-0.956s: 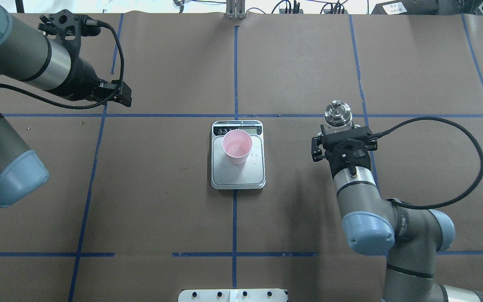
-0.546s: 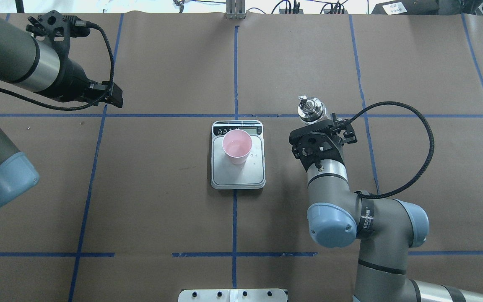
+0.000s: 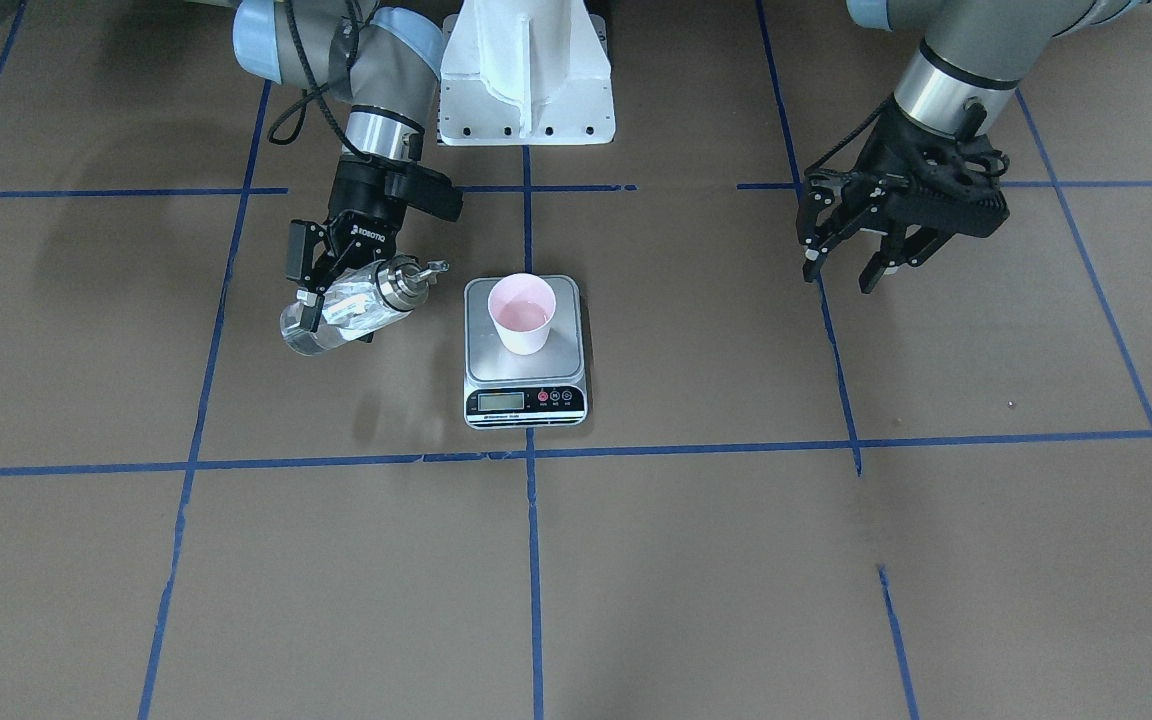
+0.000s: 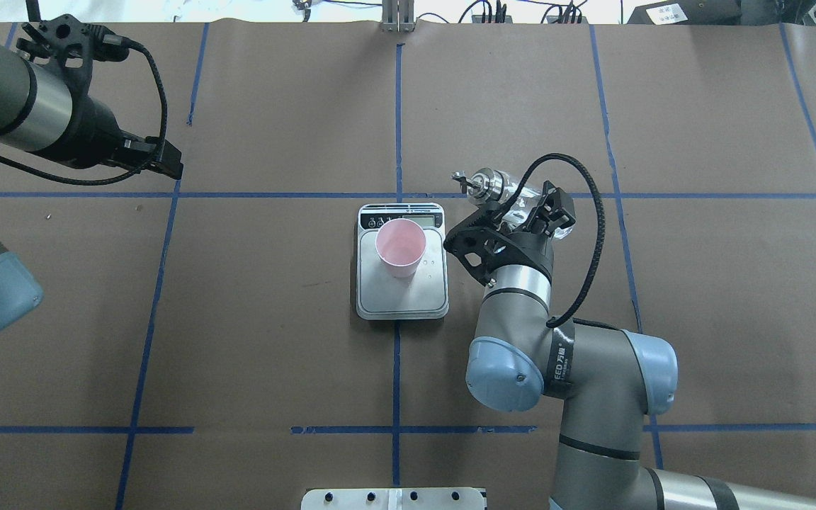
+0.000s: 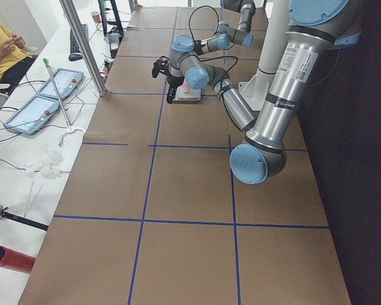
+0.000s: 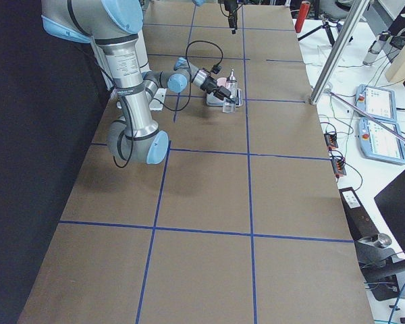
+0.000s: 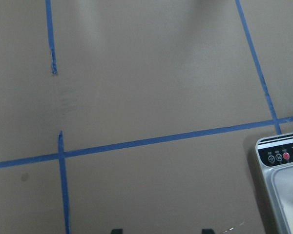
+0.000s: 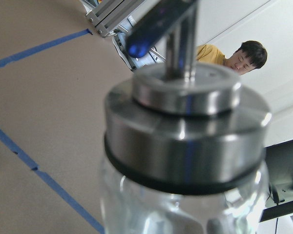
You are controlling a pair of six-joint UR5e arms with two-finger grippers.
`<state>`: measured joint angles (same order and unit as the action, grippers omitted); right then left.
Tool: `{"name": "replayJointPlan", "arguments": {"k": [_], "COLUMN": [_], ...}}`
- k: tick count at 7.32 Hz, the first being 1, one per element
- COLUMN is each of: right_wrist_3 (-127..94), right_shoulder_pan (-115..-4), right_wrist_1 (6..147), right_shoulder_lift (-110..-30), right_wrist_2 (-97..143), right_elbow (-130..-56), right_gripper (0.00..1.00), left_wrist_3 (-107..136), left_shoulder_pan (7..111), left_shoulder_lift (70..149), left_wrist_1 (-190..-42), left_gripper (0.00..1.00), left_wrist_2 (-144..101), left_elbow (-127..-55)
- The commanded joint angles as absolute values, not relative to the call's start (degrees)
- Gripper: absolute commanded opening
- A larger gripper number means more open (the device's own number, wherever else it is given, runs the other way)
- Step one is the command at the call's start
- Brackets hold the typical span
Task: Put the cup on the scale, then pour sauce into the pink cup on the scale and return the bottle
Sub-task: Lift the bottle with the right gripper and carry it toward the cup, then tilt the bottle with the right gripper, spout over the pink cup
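Observation:
The pale pink cup (image 3: pixel 521 312) stands upright on the silver-grey scale (image 3: pixel 496 358), toward its robot-side half; the overhead view also shows the cup (image 4: pixel 400 246) and scale (image 4: pixel 401 301). My right gripper (image 3: pixel 336 315) is shut on the clear glass bottle (image 3: pixel 348 308), held in the air beside the scale. The bottle is tilted, its silver spout (image 3: pixel 424 267) pointing toward the cup but short of its rim. Clear sauce shows inside the glass. The cap (image 8: pixel 185 136) fills the right wrist view. My left gripper (image 3: pixel 846 275) hangs open and empty, far off to the other side.
Blue tape lines grid the brown paper table. The white robot base (image 3: pixel 526 70) stands behind the scale. A metal plate (image 4: pixel 394 498) sits at the near edge. A corner of the scale (image 7: pixel 283 161) shows in the left wrist view. A person (image 8: pixel 234 56) is beyond the table.
My right arm has swung the bottle left toward the scale and tipped it from upright to tilted, spout toward the cup. The left arm has drawn further away to the left.

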<state>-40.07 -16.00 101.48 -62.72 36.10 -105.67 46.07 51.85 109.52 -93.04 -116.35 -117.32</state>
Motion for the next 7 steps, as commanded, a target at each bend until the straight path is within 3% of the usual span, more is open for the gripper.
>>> {"name": "replayJointPlan", "arguments": {"k": [1,7], "right_wrist_3": [-35.0,-20.3], "right_shoulder_pan": [-15.6,-14.8], "right_wrist_1": [106.6,113.7], "right_shoulder_lift": [-60.7,-57.1], "right_wrist_2": [35.2,28.1], "right_elbow": [-105.5,-99.1], "right_gripper": [0.0,0.0], "left_wrist_3": [40.8,37.4], "left_shoulder_pan": [54.6,56.2], "left_shoulder_lift": [107.2,106.2], "left_wrist_1": [-93.0,-93.2], "left_gripper": [0.62,0.62], "left_wrist_2": [-116.6,-116.4], "left_elbow": [-117.3,-117.2]}}
